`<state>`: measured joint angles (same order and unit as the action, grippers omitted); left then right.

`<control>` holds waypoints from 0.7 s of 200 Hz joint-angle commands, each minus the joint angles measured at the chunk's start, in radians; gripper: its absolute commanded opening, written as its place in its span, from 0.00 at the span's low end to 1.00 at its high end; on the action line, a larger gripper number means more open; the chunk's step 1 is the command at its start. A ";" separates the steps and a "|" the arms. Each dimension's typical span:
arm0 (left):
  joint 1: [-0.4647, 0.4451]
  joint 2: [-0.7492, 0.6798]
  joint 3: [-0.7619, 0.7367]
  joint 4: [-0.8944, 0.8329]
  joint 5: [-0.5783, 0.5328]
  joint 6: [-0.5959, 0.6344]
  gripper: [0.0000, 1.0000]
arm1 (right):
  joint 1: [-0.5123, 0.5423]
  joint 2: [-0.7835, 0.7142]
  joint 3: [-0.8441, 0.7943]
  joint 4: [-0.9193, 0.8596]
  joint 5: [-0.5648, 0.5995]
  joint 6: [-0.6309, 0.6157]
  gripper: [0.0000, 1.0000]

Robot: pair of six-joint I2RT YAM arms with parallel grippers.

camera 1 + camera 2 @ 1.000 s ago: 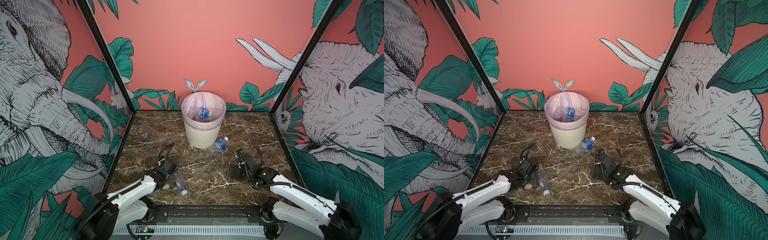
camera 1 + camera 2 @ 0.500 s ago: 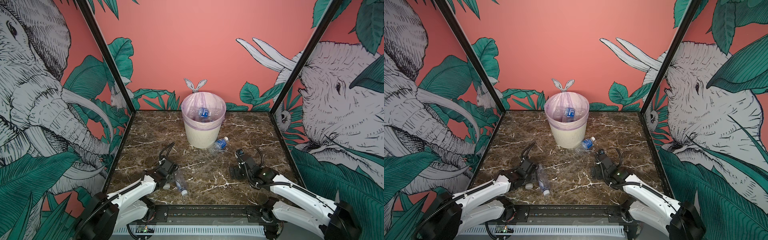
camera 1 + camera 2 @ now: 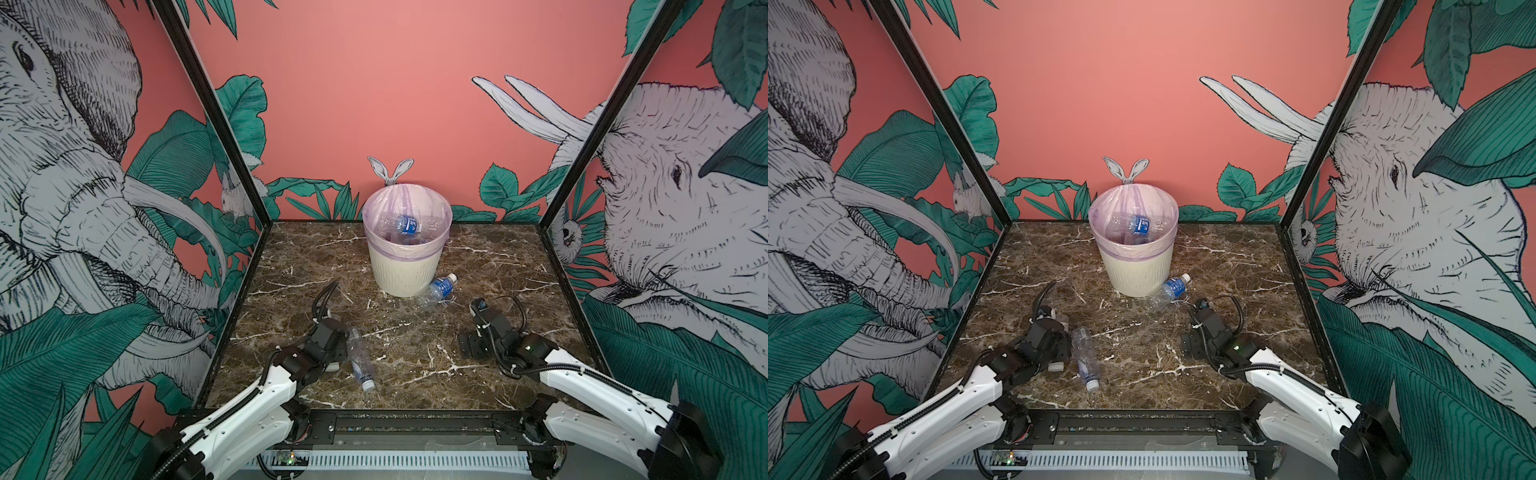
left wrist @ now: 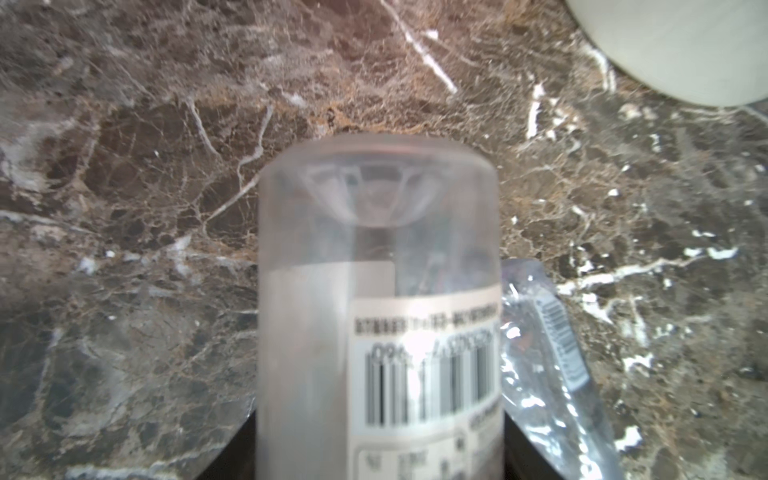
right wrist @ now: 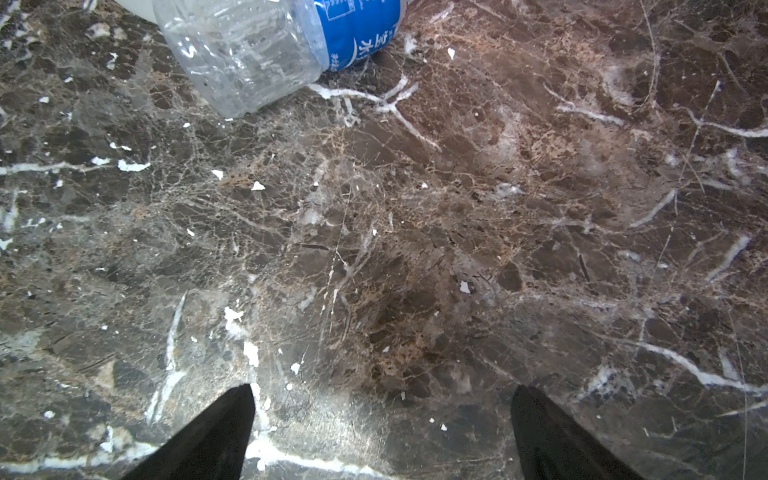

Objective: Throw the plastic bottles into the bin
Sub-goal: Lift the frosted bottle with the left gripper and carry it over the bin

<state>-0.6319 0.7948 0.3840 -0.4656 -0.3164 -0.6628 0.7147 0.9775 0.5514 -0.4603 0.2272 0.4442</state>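
Left tool [image 4: 378, 419] clamps a frosted bottle [image 4: 332, 249], a crumpled clear bottle [image 4: 548, 353] lying just beside it. Right tool [image 5: 382, 399] stands open over the desk [image 5: 415, 228], blue-labelled bottle [image 5: 266, 45] ahead.

Both top views were bright, evenly lit and sharp. In the left wrist view the near bottle [image 4: 378, 291] was blurred; the right wrist view showed soft glare on the desk [image 5: 332, 432].
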 commanded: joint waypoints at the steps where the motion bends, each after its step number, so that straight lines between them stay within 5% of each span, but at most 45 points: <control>1: 0.004 -0.055 -0.005 -0.032 0.000 0.042 0.51 | 0.005 0.006 0.004 0.015 0.012 0.005 0.98; 140: -0.014 -0.339 0.091 0.010 0.088 0.258 0.54 | 0.009 0.009 0.005 0.015 0.005 0.002 0.99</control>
<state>-0.6334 0.4908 0.4000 -0.4732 -0.2428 -0.4870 0.7155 0.9817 0.5514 -0.4599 0.2268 0.4438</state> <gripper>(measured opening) 0.600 0.985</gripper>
